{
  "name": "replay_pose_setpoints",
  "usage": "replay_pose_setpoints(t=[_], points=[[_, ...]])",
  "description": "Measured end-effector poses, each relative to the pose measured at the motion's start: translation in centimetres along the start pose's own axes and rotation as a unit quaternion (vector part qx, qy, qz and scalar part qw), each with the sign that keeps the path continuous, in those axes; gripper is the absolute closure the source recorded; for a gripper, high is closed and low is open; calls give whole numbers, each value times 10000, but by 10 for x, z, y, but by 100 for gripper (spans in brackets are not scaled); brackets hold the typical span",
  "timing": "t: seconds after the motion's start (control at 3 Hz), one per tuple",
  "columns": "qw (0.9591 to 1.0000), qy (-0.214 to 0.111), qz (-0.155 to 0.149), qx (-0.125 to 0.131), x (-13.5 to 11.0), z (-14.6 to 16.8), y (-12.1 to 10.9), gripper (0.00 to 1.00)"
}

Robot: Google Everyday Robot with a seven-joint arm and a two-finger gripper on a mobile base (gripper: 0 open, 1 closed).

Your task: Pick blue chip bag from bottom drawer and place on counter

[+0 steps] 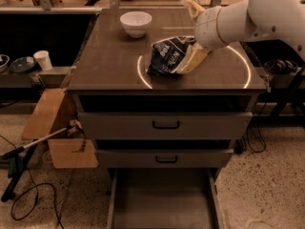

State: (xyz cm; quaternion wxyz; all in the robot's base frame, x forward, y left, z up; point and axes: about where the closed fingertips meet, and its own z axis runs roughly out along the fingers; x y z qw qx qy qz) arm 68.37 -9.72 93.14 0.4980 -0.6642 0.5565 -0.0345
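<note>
Blue chip bag [169, 55]: crinkled foil, glossy along its creases.
Counter [109, 66]: smooth grey-brown surface with a faint sheen.
Bottom drawer [162, 199]: flat grey metal, matt.
Gripper [194, 60]: against the bag's right side over the counter; dull yellowish finish.
Arm shell [267, 8]: smooth white plastic, slightly shiny.
Bowl [136, 23]: white, smooth, glazed look.
Cardboard box [57, 128]: plain brown, matt.
Floor [267, 185]: speckled stone, rough-looking.

speckled floor [267, 175] with black cables [29, 198], dim side shelf [52, 72]; gripper [187, 57] over counter [109, 63].
</note>
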Motion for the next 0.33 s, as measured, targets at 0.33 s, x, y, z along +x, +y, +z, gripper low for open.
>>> replay_pose_setpoints(t=[0.33], points=[[10000, 0, 0, 0, 0, 0, 0, 0]])
